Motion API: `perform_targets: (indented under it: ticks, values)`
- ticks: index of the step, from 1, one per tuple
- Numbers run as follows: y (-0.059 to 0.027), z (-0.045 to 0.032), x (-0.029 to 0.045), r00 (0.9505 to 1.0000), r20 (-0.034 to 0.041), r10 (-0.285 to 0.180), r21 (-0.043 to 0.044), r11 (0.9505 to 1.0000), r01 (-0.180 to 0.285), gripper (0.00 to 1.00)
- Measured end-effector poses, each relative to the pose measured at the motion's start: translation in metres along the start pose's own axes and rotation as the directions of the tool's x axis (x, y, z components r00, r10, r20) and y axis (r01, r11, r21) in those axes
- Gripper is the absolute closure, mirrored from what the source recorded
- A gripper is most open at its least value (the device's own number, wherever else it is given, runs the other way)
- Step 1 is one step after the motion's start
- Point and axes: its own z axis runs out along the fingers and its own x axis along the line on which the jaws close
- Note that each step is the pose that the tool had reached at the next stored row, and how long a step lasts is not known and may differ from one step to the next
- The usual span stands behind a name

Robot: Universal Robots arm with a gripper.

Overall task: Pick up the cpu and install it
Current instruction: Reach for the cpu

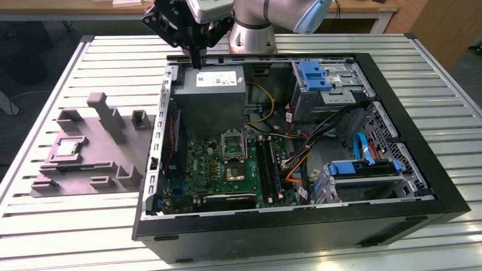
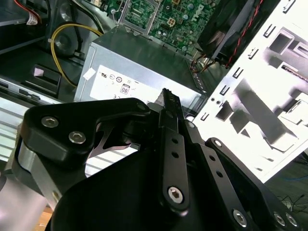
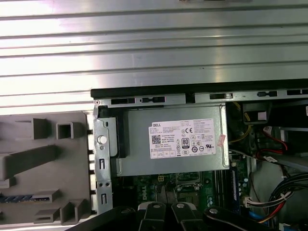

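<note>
claw (image 1: pixel 196 61) downward, its fingers (image 2: pixel 173 159) seemingly together

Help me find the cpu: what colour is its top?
The cpu is pale silver-grey, best seen in the exterior view.

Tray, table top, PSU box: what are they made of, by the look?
Tray: matte grey moulded plastic, likely; dull, no glare. Table top: ribbed bare metal, probably aluminium; bright sheen. PSU box: grey sheet metal, satin; edges seemingly folded.

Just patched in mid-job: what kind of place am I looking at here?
Most likely a robotics lab bench for PC assembly: an open computer case lies on a slatted aluminium table, with a grey moulded parts tray beside it and wooden desks behind.
</note>
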Motion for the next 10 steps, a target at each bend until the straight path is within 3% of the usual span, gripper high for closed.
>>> perform_targets:
  ticks: [10]
  values:
    - [-0.0002, 0.0, 0.002, 1.0, 0.0, 0.0, 0.0, 1.0, 0.0, 0.89]
